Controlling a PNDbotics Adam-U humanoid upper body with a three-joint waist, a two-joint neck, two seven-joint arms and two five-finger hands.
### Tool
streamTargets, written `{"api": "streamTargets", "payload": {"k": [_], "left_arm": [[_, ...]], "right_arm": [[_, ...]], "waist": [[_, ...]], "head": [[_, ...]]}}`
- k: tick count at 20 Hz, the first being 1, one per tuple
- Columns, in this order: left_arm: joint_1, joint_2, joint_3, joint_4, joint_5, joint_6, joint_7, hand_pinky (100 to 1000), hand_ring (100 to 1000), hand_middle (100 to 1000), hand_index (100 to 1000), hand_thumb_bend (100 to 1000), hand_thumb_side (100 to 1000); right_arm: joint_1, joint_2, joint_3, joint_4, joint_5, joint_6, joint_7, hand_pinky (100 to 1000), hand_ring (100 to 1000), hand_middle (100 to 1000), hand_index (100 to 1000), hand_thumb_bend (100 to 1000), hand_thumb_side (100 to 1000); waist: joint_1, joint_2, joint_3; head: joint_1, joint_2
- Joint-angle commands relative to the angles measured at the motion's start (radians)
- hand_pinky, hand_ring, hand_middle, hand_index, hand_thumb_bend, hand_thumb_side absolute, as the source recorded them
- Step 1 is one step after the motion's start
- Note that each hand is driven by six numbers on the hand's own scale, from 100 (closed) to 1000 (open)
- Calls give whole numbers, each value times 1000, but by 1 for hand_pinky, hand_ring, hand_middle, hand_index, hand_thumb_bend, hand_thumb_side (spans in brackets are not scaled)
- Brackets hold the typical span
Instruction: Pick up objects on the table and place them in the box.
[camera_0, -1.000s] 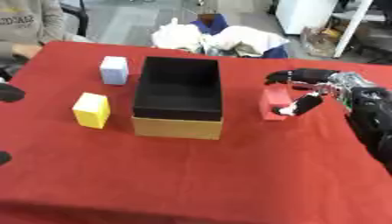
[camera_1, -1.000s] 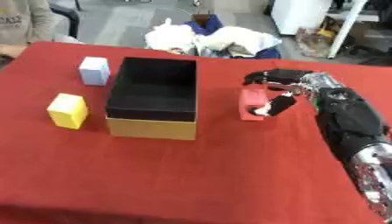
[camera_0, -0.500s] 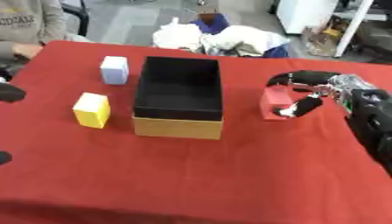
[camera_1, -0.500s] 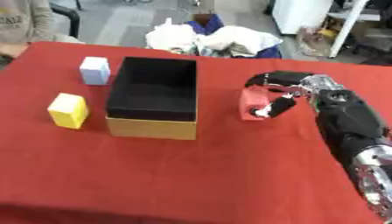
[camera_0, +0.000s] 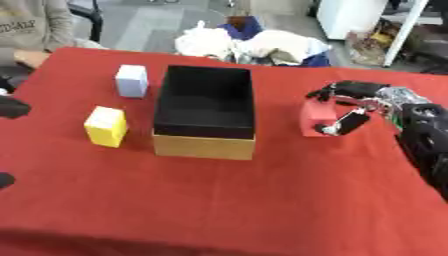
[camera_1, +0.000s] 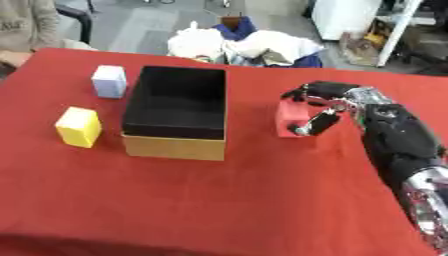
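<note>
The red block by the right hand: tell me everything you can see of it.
The red block is a small, plain, matte box-like piece standing on the red tablecloth, to the right of the open black-lined box and apart from it. The right hand is curled round it: fingers over its top far edge, thumb against its near face. Its base appears to rest on the cloth, not yet lifted. Its red nearly matches the cloth.

Right hand (camera_1: 325, 102) fingers (camera_1: 308, 91) curl round red block (camera_1: 290, 119) beside box (camera_1: 179, 114).
</note>
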Motion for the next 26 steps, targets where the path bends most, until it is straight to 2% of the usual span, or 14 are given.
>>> {"api": "streamTargets", "payload": {"k": [1, 6, 12, 18, 26], "left_arm": [[-13, 33, 11, -9, 7, 2, -1, 741, 766, 839, 944, 417, 680], [-12, 34, 12, -9, 8, 2, -1, 739, 765, 839, 944, 419, 677], [-11, 37, 11, -9, 11, 2, 0, 739, 765, 839, 944, 411, 672], [-12, 41, 11, -10, 16, 2, 1, 738, 765, 839, 944, 417, 661], [-26, 46, 5, -14, 25, -1, -2, 737, 764, 838, 944, 425, 650]], "right_arm": [[-17, -28, -7, -14, 8, -3, -24, 755, 620, 523, 945, 272, 381], [-18, -29, -15, -28, -6, -16, -55, 727, 578, 440, 921, 232, 253], [-38, -23, -34, -72, -54, -39, -46, 720, 558, 417, 854, 204, 224], [-72, -1, -48, -128, -117, -75, -1, 724, 555, 412, 849, 193, 195], [-133, 61, -61, -210, -201, -112, 67, 729, 560, 418, 856, 215, 175]], "waist": [[6, -10, 0], [7, -11, -1], [7, -17, -1], [6, -23, 2], [7, -26, 21]], "head": [[-1, -6], [0, -5], [-1, -2], [-4, 1], [-18, 0]]}}
